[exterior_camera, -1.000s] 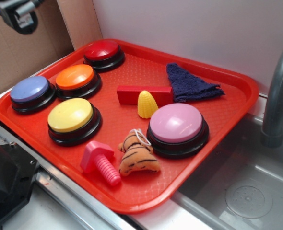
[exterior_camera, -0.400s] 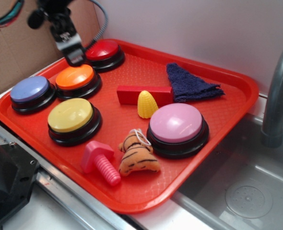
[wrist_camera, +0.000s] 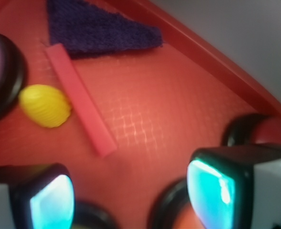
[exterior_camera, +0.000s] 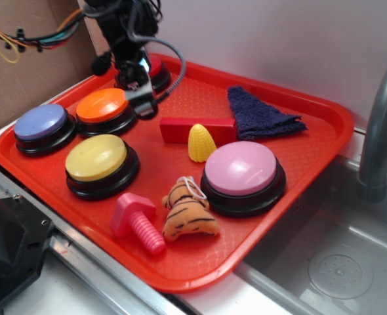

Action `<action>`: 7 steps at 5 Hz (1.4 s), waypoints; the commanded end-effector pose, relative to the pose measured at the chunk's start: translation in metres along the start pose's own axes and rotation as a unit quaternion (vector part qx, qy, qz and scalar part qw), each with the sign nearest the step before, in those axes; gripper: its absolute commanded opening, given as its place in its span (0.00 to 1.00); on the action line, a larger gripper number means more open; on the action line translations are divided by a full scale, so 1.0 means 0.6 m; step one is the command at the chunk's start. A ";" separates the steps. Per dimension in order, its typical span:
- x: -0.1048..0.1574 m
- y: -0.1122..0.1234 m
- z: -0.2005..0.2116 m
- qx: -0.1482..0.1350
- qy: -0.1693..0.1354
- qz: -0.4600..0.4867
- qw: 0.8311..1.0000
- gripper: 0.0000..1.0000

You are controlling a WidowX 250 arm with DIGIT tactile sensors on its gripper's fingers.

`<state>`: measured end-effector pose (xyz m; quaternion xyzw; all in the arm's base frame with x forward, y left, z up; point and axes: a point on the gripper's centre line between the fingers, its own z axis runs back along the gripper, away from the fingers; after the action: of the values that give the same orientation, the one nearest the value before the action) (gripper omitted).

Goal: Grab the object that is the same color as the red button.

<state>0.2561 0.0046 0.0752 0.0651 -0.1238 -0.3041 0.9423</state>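
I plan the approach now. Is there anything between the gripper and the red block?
Nothing visible. The open gripper hangs left of the red block, with bare tray between them. The yellow corn sits beside the block, off the path.

- Black arm [exterior_camera: 118,26], glossy black gripper [exterior_camera: 140,98]
- Grey cable [exterior_camera: 170,56] looping beside it; red, yellow, orange wires [exterior_camera: 23,42] behind
- Wrist view: fingers [wrist_camera: 216,188] black-edged, cyan pads, white housings
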 end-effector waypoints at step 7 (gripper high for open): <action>0.033 0.001 0.011 -0.042 -0.048 -0.003 0.998 0.00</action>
<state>0.2569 -0.0033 0.0649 -0.0003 -0.1179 -0.3119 0.9428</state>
